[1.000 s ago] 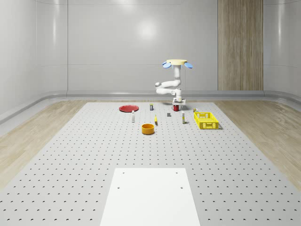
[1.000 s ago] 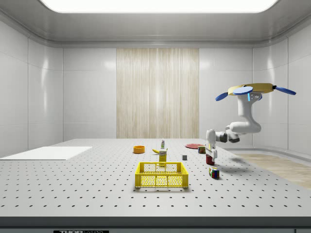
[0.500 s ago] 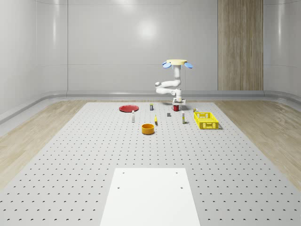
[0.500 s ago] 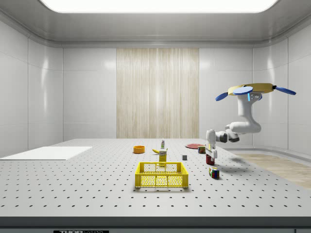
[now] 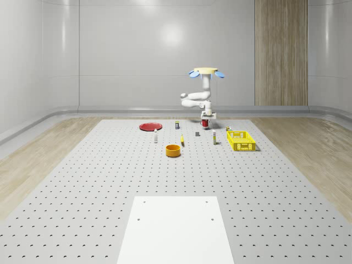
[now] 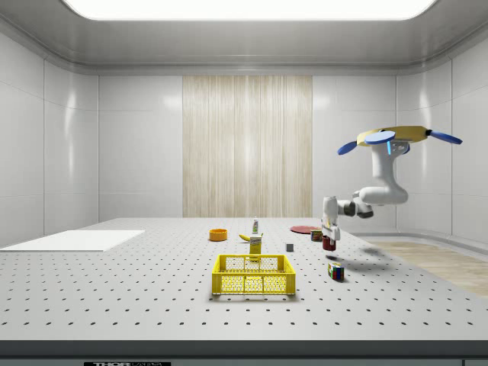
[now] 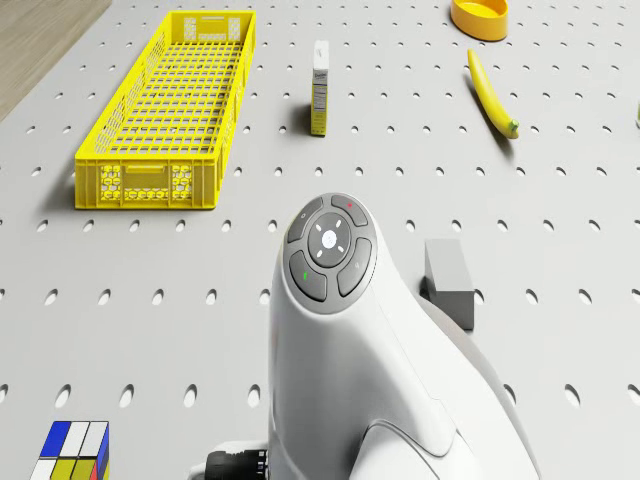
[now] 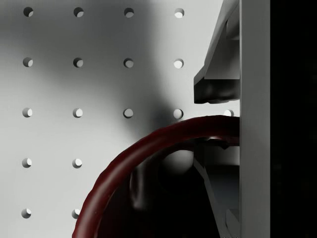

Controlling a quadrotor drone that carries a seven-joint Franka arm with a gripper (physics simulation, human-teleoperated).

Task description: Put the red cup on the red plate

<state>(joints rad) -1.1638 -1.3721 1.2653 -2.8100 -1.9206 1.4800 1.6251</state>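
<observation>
Fingers (image 8: 210,89) pinching the red cup's (image 8: 148,148) rim, one inside, one outside, cup lifted off table (image 5: 110,181), drone (image 6: 396,139) hovering above

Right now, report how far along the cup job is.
Done: the hand is shut on the red cup's rim, one finger outside and one inside in the wrist view, and the cup hangs off the table under the hovering drone. In hand: carrying it. Left: reach the red plate, far to the whole-scene view's left, and set it down.
</observation>
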